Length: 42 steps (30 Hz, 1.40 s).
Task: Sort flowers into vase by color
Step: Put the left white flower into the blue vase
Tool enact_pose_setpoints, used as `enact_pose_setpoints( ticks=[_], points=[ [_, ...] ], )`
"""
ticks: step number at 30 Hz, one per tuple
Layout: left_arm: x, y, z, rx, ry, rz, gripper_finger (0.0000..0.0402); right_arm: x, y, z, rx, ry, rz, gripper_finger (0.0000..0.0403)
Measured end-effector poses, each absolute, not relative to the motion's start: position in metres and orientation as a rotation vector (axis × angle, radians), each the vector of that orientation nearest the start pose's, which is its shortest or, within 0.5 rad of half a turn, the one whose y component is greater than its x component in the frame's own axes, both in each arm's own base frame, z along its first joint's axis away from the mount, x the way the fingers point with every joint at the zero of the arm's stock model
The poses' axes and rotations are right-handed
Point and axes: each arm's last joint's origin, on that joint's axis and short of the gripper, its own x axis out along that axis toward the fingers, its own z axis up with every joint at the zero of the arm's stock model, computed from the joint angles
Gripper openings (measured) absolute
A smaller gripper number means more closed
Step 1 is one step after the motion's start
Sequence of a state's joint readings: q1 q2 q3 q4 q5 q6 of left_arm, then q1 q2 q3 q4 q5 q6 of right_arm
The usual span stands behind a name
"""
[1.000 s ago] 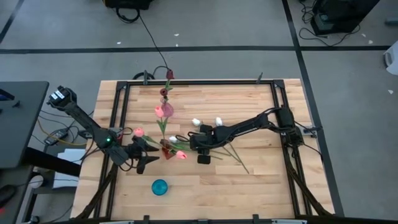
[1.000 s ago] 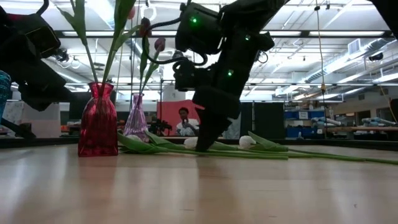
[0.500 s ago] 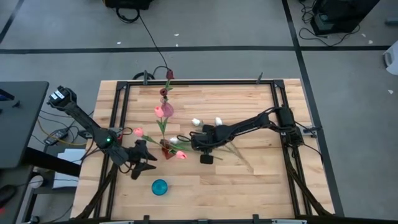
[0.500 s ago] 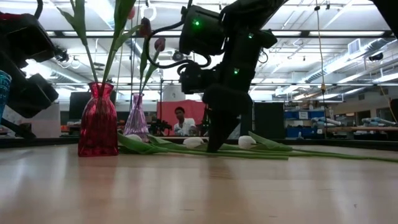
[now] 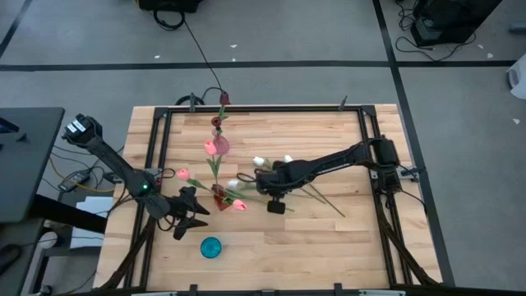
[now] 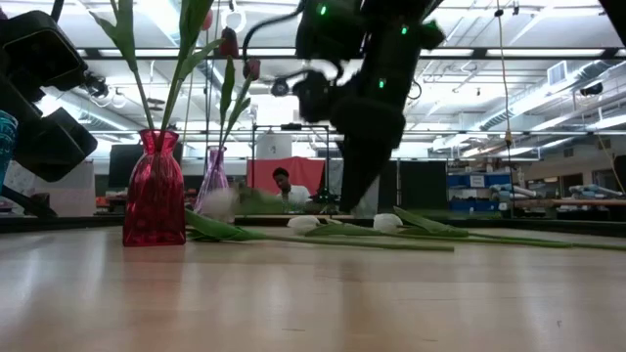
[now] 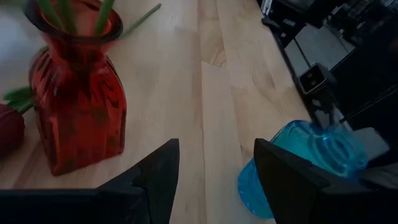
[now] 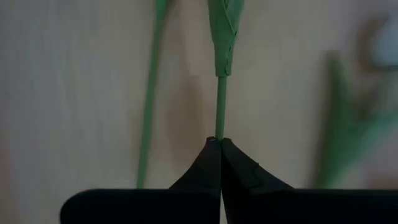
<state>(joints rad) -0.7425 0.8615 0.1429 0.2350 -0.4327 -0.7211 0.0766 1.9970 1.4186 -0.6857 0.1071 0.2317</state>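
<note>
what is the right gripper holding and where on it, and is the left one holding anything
The right gripper is shut on a tulip's thin green stem, below its leaves; the flower's colour cannot be told. The left gripper, near the red vase, is open and empty.

- Vases: three. The red vase (image 5: 220, 196) stands left of the table's centre. The pink-tinted vase (image 5: 218, 147) is at 12 o'clock from it and the blue vase (image 5: 211, 247) at 6 o'clock.
- Maroon tulips: two heads, (image 5: 223, 99) and (image 5: 218, 122), at 12 o'clock from the pink-tinted vase.
- Pink tulips: three heads, (image 5: 182, 174) at 10 o'clock, at 12 o'clock and (image 5: 239, 205) at 4 o'clock from the red vase.
- White tulips: three heads, (image 5: 260, 161), (image 5: 288, 159) and (image 5: 234, 182), at 2 to 3 o'clock from the red vase.
- Arms: two, each with one gripper, the left gripper (image 5: 193, 215) and the right gripper (image 5: 261, 182).
- Persons: one (image 6: 284, 186), beyond the table in the low view.
</note>
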Motion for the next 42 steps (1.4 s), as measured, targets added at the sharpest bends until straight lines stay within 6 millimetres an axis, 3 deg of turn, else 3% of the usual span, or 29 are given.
enact_pose_setpoints(
  ticks=[6, 11, 16, 23, 28, 32, 39, 42],
  points=[
    [0.126, -0.104, 0.141, -0.422, 0.49, -0.165, 0.0214, 0.387, 0.024, 0.21, 0.089, 1.109, -0.26, 0.0003],
    [0.129, -0.121, 0.15, -0.374, 0.49, -0.207, 0.0214, 0.375, 0.027, 0.25, 0.121, 0.946, -0.328, 0.0003],
    [0.128, -0.137, 0.161, -0.308, 0.453, -0.228, 0.0214, 0.358, 0.05, 0.289, 0.117, 0.715, -0.331, 0.0003],
    [0.124, -0.146, 0.168, -0.291, 0.414, -0.215, 0.0214, 0.335, 0.088, 0.322, 0.15, 0.424, -0.301, 0.0004],
    [0.123, -0.147, 0.169, -0.292, 0.409, -0.217, 0.0214, 0.329, 0.117, 0.329, 0.153, 0.273, -0.242, 0.0005],
    [0.123, -0.147, 0.169, -0.29, 0.404, -0.207, 0.0214, 0.329, 0.129, 0.329, 0.154, 0.223, -0.264, 0.0005],
    [0.124, -0.141, 0.168, -0.268, 0.319, -0.047, 0.0214, 0.349, 0.135, 0.297, 0.181, 0.212, -0.306, 0.0005],
    [0.123, -0.144, 0.17, -0.292, 0.319, -0.086, 0.0214, 0.359, 0.141, 0.288, 0.161, 0.177, -0.3, 0.0005]
  ],
)
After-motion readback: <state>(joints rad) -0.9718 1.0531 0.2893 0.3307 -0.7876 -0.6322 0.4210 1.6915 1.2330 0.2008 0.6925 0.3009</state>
